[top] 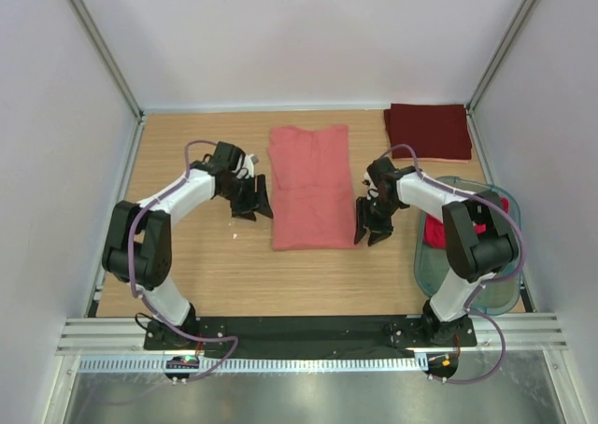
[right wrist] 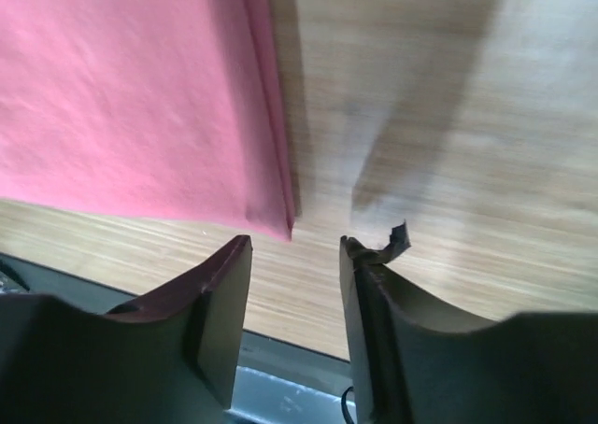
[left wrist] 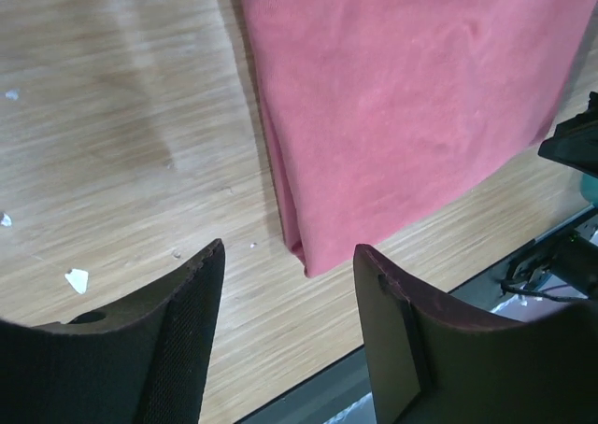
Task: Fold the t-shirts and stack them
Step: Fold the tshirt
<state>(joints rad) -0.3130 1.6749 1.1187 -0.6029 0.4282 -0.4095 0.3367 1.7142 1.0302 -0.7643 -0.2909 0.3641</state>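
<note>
A light wood-grain tabletop [top: 206, 265] is enclosed by pale walls [top: 280, 32] with metal corner posts, and a black strip and a ribbed metal rail [top: 308, 335] are seen along its near edge. A few small white scraps [left wrist: 77, 279] are scattered on the wood at the left.

A salmon-pink cloth t-shirt [top: 308, 186], folded into a long rectangle, is laid flat in the middle of the tabletop. A dark maroon t-shirt [top: 428, 130], folded square, is placed at the far right corner. At the right edge a translucent greenish plastic tub [top: 467, 289] is set, and brighter red-pink t-shirts [top: 435, 231] are bunched inside it.

The left claw [top: 254, 207] is held just beside the left edge of the salmon-pink cloth t-shirt. Its fingers [left wrist: 187, 303] are spread wide and nothing is gripped between them; in the left wrist view the shirt's near corner is seen lying beyond the gap, apart from both pads.

The right claw [top: 368, 233] is held just beside the shirt's right edge, near its near corner. It is released as well, with a narrower gap and nothing grasped. In the right wrist view the layered fold of the shirt is seen just past the left fingertip, and a small dark torn bit [right wrist: 398, 238] is seen at the tip of the right finger.
</note>
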